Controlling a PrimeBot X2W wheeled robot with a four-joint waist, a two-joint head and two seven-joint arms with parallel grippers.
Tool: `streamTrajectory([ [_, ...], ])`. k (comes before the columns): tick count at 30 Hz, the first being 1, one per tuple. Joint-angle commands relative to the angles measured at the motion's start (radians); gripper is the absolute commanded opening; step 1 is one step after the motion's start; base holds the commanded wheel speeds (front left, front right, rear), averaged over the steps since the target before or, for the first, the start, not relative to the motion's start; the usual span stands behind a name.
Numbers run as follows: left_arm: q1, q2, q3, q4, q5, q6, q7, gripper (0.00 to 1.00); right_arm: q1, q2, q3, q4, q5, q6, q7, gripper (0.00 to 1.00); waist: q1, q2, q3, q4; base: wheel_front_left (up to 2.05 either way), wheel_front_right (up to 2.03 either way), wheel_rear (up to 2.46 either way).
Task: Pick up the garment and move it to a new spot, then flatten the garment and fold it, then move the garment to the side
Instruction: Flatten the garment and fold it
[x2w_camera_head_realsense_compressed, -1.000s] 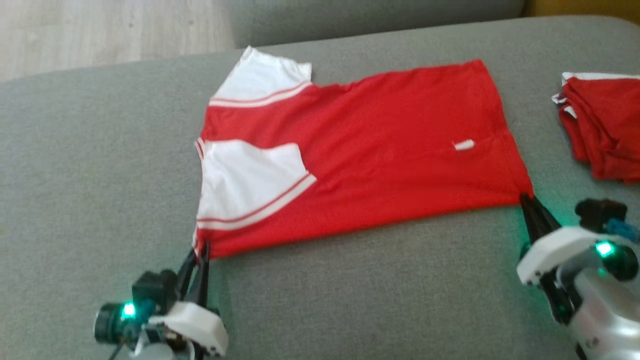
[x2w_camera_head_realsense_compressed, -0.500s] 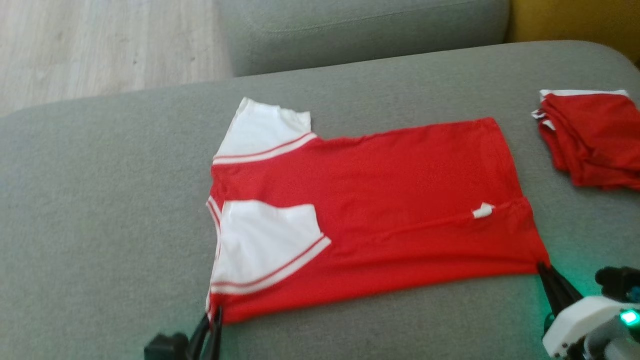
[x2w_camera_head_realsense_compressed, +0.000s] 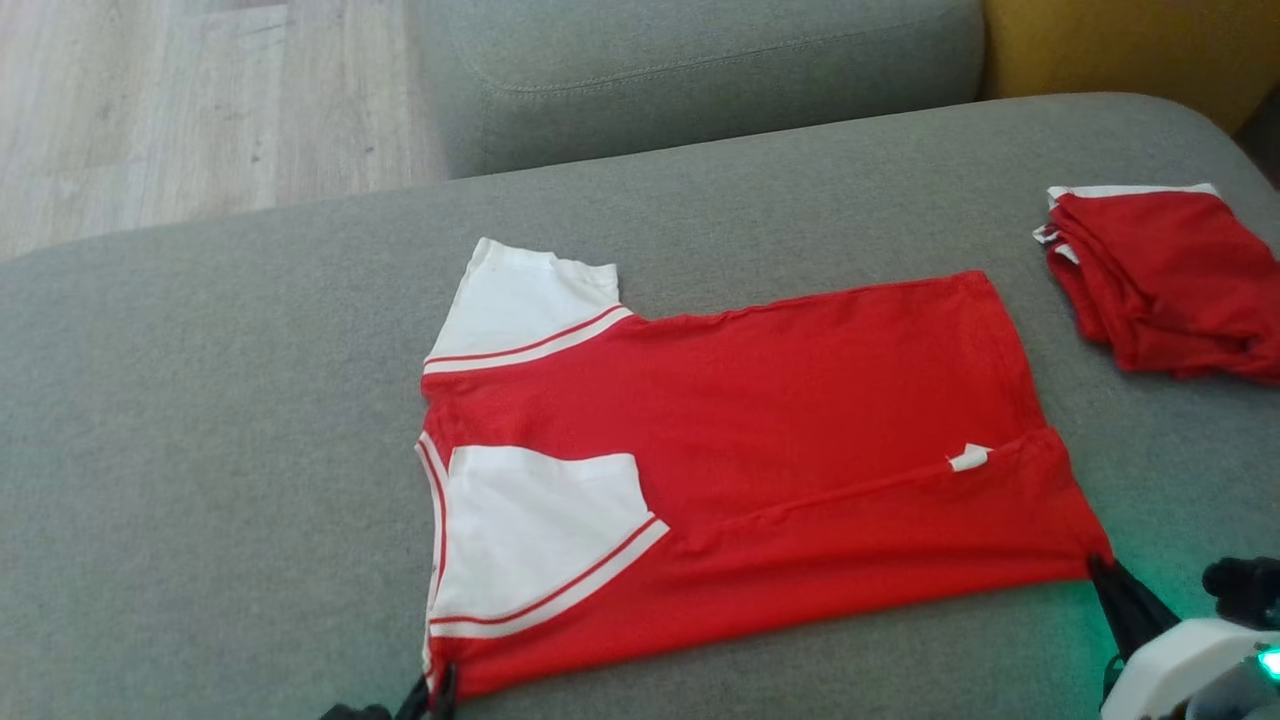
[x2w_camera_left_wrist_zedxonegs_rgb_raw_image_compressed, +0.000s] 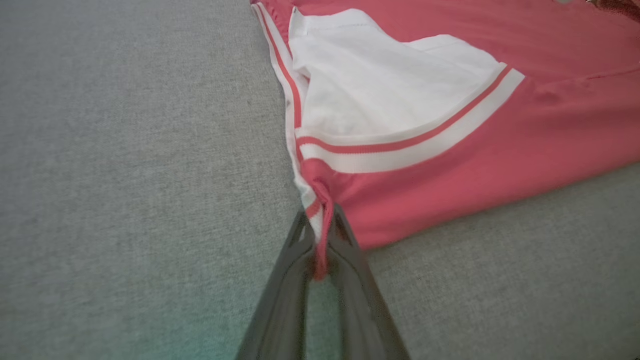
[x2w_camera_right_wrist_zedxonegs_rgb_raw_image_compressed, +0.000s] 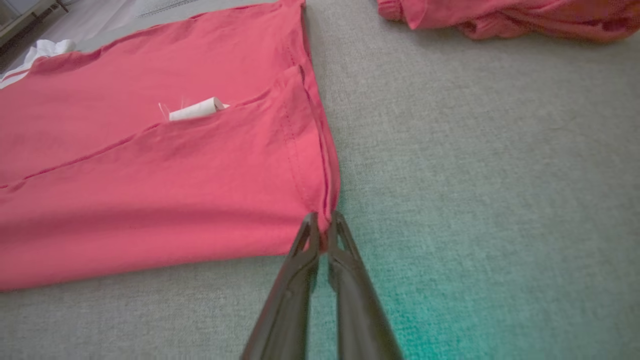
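Shirt (x2w_camera_head_realsense_compressed: 800, 420): dragged nearer, lying mostly flat.
Left gripper (x2w_camera_left_wrist_zedxonegs_rgb_raw_image_compressed: 321, 222): pinching near-left corner.
Right gripper (x2w_camera_right_wrist_zedxonegs_rgb_raw_image_compressed: 324, 218): pinching near-right corner.
Remaining: folding, setting aside.

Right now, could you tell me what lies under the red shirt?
The grey cushion shows all around the red shirt, lying flat on it; anything beneath the cloth is hidden.

1. A broad grey upholstered cushion (x2w_camera_head_realsense_compressed: 200, 420) carries everything; its cover is plain and finely woven.
2. The garment (x2w_camera_head_realsense_compressed: 800, 400), a red shirt with white sleeves, lies spread flat in the middle. Its collar points to 9 o'clock, its hem to 3 o'clock, and its 6 o'clock edge is folded over.
3. A folded red pile (x2w_camera_head_realsense_compressed: 1160, 280) sits at 2 o'clock, apart from the shirt.
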Motion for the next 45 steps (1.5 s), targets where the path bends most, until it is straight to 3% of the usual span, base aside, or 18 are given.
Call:
streamTrajectory([
  [1,-0.040,0.016,0.034,-0.014,0.004,0.005,0.001,0.19,0.016,-0.026,-0.017,-0.033,-0.016,-0.001,0.007,1.00,0.0001,-0.0001,0.001,-0.005,0.00,0.00,0.00],
  [2,-0.042,0.015,0.034,-0.012,0.002,0.006,0.001,0.36,0.022,-0.021,-0.031,-0.044,-0.025,-0.001,0.011,1.00,0.0001,-0.0001,0.001,-0.008,0.00,0.00,0.00],
  [3,-0.044,0.014,0.035,-0.012,0.001,0.007,0.002,0.78,0.029,-0.016,-0.046,-0.056,-0.035,-0.001,0.014,1.00,0.0001,-0.0001,0.003,-0.011,0.00,0.00,0.00],
  [4,-0.046,0.014,0.038,-0.013,-0.001,0.006,0.001,1.00,0.034,-0.010,-0.060,-0.070,-0.046,-0.001,0.015,1.00,0.0001,-0.0001,0.005,-0.014,0.00,0.00,0.00],
  [10,-0.100,0.037,0.057,-0.044,0.012,0.008,-0.004,1.00,0.063,0.028,-0.104,-0.191,-0.103,-0.001,-0.003,1.00,0.0001,-0.0001,0.023,-0.037,0.00,0.00,0.00],
  [15,-0.268,0.112,0.088,-0.105,0.043,-0.037,0.043,1.00,0.068,0.054,-0.095,-0.315,-0.141,-0.001,-0.015,1.00,0.0001,-0.0001,0.063,-0.067,0.00,0.00,0.00],
  [19,-0.442,0.180,0.095,-0.132,0.058,-0.131,0.125,1.00,0.051,0.056,-0.074,-0.368,-0.147,-0.001,-0.010,1.00,0.0001,-0.0001,0.097,-0.093,0.00,0.00,0.00],
  [25,-0.704,0.260,0.098,-0.113,-0.007,-0.334,0.332,1.00,-0.001,0.057,-0.039,-0.411,-0.149,-0.001,-0.009,1.00,0.0001,-0.0001,0.170,-0.150,0.00,0.00,0.00],
  [29,-0.815,0.271,0.086,-0.067,-0.060,-0.390,0.449,1.00,-0.026,0.061,-0.027,-0.413,-0.147,-0.001,-0.018,1.00,0.0001,-0.0001,0.209,-0.174,0.00,0.00,0.00],
  [34,-0.971,0.287,0.049,0.033,-0.128,-0.416,0.624,1.00,-0.065,0.068,0.002,-0.401,-0.144,-0.001,-0.031,1.00,0.0001,-0.0001,0.271,-0.214,0.00,0.00,0.00],
  [39,-1.071,0.324,0.012,0.170,-0.110,-0.419,0.739,1.00,-0.116,0.070,0.036,-0.381,-0.137,-0.001,-0.049,1.00,0.0001,-0.0001,0.315,-0.258,0.00,0.00,0.00],
  [45,-1.112,0.339,-0.004,0.289,-0.110,-0.419,0.785,1.00,-0.151,0.067,0.068,-0.347,-0.122,-0.001,-0.073,1.00,0.0001,-0.0001,0.334,-0.292,0.00,0.00,0.00],
])
